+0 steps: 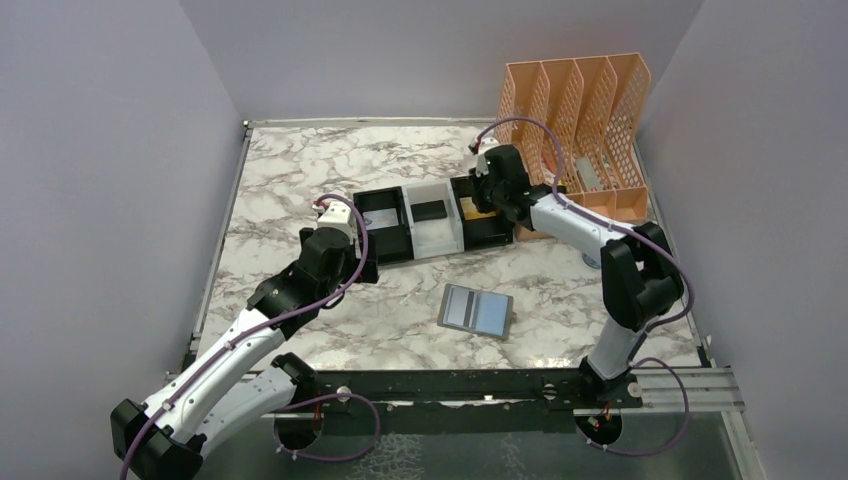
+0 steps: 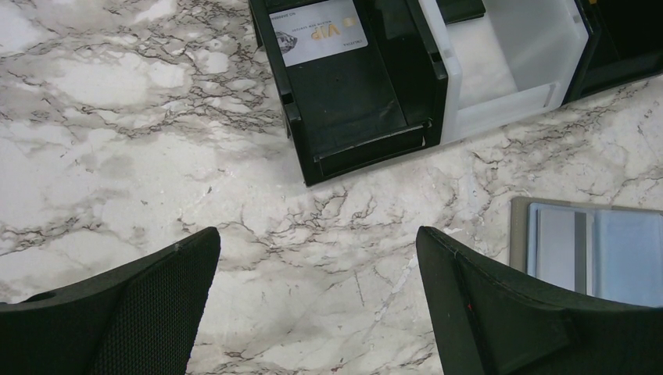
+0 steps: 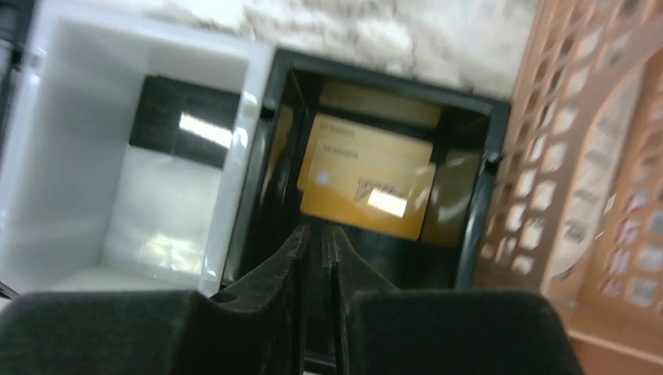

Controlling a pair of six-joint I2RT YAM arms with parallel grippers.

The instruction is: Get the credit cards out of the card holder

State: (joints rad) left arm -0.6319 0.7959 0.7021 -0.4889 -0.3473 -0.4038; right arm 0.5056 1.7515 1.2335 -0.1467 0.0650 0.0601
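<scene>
While the outstretched right pincer (image 3: pixel 317 232) hangs nearly closed, empty, above the gold cards (image 3: pixel 367 187) — the left pincer (image 2: pixel 317 238) gapes wide.

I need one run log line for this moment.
left gripper: open, above table | right gripper: shut, over gold cards in tray | card holder: open on table
</scene>
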